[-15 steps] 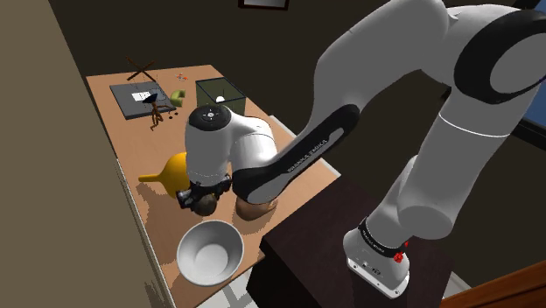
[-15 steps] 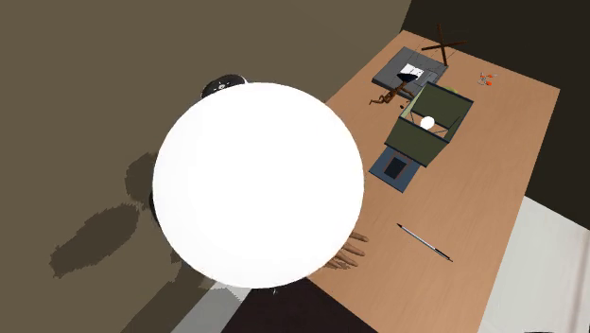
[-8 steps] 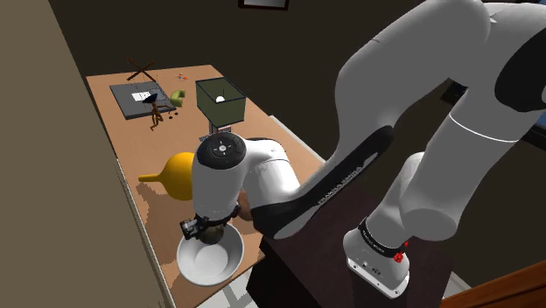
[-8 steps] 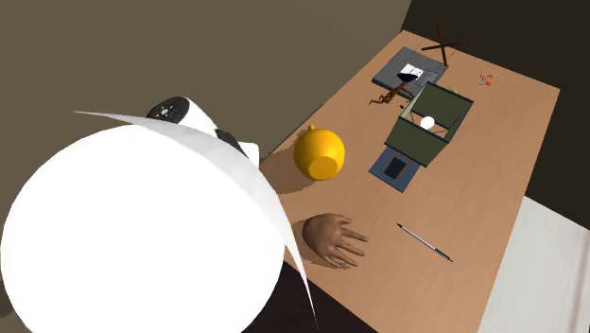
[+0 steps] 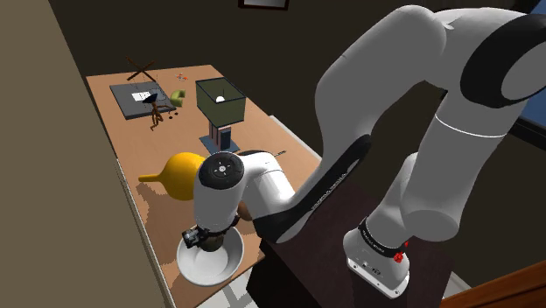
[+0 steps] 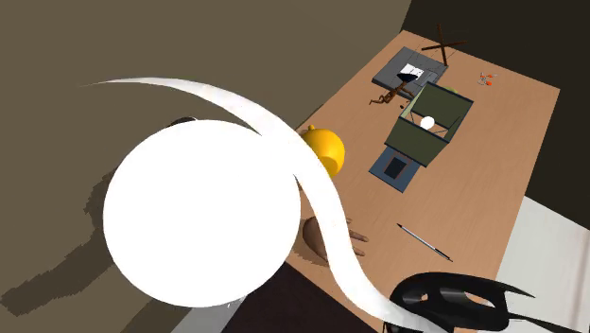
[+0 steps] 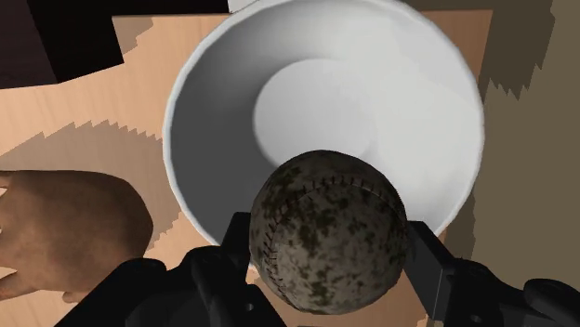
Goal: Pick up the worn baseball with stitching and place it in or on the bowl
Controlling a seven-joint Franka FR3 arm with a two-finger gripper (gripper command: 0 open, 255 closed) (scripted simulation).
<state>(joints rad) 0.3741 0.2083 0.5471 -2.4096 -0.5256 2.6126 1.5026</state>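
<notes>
The worn baseball [image 7: 327, 232], mottled brown and grey with dark stitching, sits clasped between my two black fingers [image 7: 237, 249]. My gripper [image 7: 327, 253] is shut on it and hangs just above the white bowl [image 7: 186, 102], over the part of the rim nearer the fingers. In the shoulder view the gripper [image 5: 208, 238] points down into the bowl [image 5: 188, 264] at the table's near corner, and the ball [image 5: 213, 242] shows as a brownish patch under the hand. In the second exterior view the arm's white shell [image 6: 203, 213] hides both bowl and ball.
A brown model hand [image 7: 65, 232] lies on the wooden table beside the bowl. A yellow gourd-shaped jug [image 5: 179, 171] stands behind it, then a lamp with a dark green open-topped shade [image 5: 219, 101] and a grey tray [image 5: 131, 96]. A pen [image 6: 424, 241] lies mid-table. A wall runs along the shoulder view's left.
The arm has carried the baseball from above the model hand toward the table's near corner, and it now hangs lower, over the bowl. The fingers stay closed on the ball.
</notes>
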